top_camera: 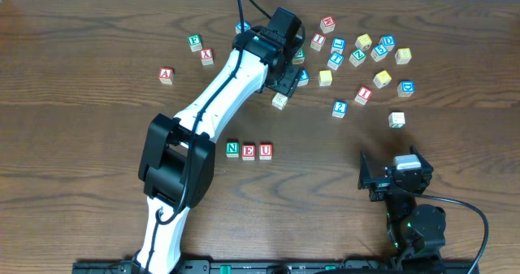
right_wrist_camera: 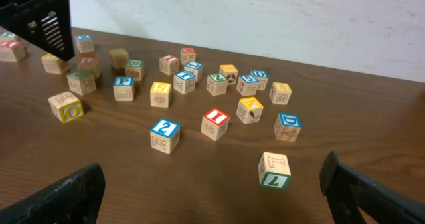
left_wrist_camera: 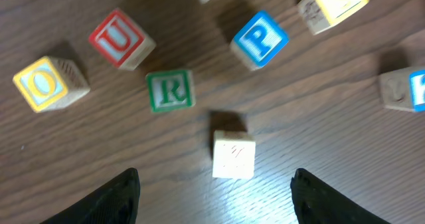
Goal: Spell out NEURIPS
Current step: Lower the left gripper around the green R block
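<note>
Nearest the base, the right gripper point(right_wrist_camera: 209, 177) is held nearly level well above the table point(top_camera: 97, 184), its jaws spread fully with nothing between them. At its 9 o'clock, mid-table, the green N cube point(top_camera: 232, 150), red E cube point(top_camera: 249, 151) and red U cube point(top_camera: 266, 150) stand side by side in a row. At 1 o'clock from that row the left gripper point(left_wrist_camera: 214, 187) hovers with its fingers well apart, gripping nothing. A plain-faced cube point(left_wrist_camera: 234, 155) lies just ahead of the gap, clear of both fingers. In the left wrist view, the green R cube point(left_wrist_camera: 170, 90) sits at 11 o'clock of it and the blue P cube point(left_wrist_camera: 260, 39) at 1 o'clock. Farther off in the scatter, the yellow S cube point(right_wrist_camera: 160, 93) and red I cube point(right_wrist_camera: 216, 123) lie loose, at 1 and 2 o'clock from the row.
</note>
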`<action>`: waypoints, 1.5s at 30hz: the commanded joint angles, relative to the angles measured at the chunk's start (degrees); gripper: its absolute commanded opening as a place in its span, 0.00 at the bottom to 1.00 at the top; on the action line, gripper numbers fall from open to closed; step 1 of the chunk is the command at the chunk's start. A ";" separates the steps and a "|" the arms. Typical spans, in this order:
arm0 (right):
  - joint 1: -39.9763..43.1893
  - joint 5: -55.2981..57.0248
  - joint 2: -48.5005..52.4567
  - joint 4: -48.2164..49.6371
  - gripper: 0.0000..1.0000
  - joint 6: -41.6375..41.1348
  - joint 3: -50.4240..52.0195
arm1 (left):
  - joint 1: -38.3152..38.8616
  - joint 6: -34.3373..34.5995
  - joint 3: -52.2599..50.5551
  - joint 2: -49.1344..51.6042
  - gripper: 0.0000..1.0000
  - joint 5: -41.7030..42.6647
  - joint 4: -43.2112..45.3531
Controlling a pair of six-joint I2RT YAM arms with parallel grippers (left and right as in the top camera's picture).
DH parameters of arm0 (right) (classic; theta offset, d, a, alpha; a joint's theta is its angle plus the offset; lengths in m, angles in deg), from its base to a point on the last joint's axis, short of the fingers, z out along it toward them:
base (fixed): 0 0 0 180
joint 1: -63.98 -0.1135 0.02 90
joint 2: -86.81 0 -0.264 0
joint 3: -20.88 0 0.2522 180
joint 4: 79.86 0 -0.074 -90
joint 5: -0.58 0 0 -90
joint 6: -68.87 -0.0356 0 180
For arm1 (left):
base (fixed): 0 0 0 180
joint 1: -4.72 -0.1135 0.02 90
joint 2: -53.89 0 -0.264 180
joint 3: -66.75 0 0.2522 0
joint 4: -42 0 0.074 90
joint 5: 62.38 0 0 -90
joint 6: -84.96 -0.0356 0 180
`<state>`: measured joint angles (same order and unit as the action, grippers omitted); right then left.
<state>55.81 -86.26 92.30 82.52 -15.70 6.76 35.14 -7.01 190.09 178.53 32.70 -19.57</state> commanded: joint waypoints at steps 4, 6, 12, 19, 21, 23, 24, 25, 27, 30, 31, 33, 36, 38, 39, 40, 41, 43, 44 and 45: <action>0.31 -0.15 -0.24 -0.24 0.99 -0.24 0.04 | -0.22 -0.83 1.40 0.63 0.71 0.24 1.29; 0.31 -0.15 -0.24 -0.24 0.99 -0.24 0.04 | -0.28 -0.83 1.38 0.66 0.71 -0.61 1.90; 0.31 -0.15 -0.24 -0.24 0.99 -0.24 0.04 | -0.28 -1.03 1.38 2.14 0.68 -1.88 3.15; 0.31 -0.15 -0.24 -0.24 0.99 -0.24 0.04 | -0.79 -1.01 1.40 4.87 0.69 -2.75 4.22; 0.31 -0.15 -0.24 -0.24 0.99 -0.24 0.04 | -1.20 -1.01 1.40 4.94 0.68 -2.75 4.68; 0.31 -0.15 -0.24 -0.24 0.99 -0.24 0.04 | -1.79 -0.98 1.40 4.94 0.69 -2.75 5.18; 0.31 -0.15 -0.24 -0.24 0.99 -0.24 0.04 | -2.16 -0.98 1.40 4.94 0.69 -2.73 5.51; 0.31 -0.15 -0.24 -0.24 0.99 -0.24 0.04 | -2.64 -0.98 1.40 4.94 0.69 -2.73 5.70; 0.31 -0.15 -0.24 -0.24 0.99 -0.24 0.04 | -3.39 -0.98 1.40 4.94 0.68 -2.71 5.70; 0.31 -0.15 -0.24 -0.24 0.99 -0.24 0.04 | -4.07 -0.98 1.40 4.94 0.68 -2.54 5.68; 0.31 -0.15 -0.24 -0.24 0.99 -0.24 0.04 | -4.11 -0.98 1.38 4.96 0.68 -2.16 5.66; 0.31 -0.15 -0.24 -0.24 0.99 -0.24 0.04 | -4.11 -1.01 1.38 4.96 0.68 -1.01 5.62; 0.31 -0.15 -0.24 -0.24 0.99 -0.24 0.04 | -3.91 -0.96 1.38 5.01 0.68 -0.96 5.92; 0.31 -0.15 -0.24 -0.24 0.99 -0.24 0.04 | -3.74 -0.94 1.38 5.07 0.68 -0.94 5.99; 0.31 -0.15 -0.24 -0.24 0.99 -0.24 0.04 | -3.67 -0.81 1.38 5.18 0.68 -0.94 5.97; 0.31 -0.15 -0.24 -0.24 0.99 -0.24 0.04 | -3.58 -0.81 1.38 5.31 0.68 -0.96 5.97; 0.31 -0.15 -0.24 -0.24 0.99 -0.24 0.04 | -3.48 -0.81 1.38 5.49 0.68 -0.96 5.97; 0.31 -0.15 -0.24 -0.24 0.99 -0.24 0.04 | -3.34 -0.79 1.36 6.16 0.68 -0.96 6.19; 0.31 -0.15 -0.24 -0.24 0.99 -0.24 0.04 | -3.34 -0.81 1.36 6.58 0.68 -0.98 6.34; 0.31 -0.15 -0.24 -0.24 0.99 -0.24 0.04 | -3.34 -0.81 1.36 7.06 0.68 -0.98 6.45</action>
<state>55.81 -86.26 92.30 82.52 -15.70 6.76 31.71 -7.04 190.18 183.65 31.39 -13.38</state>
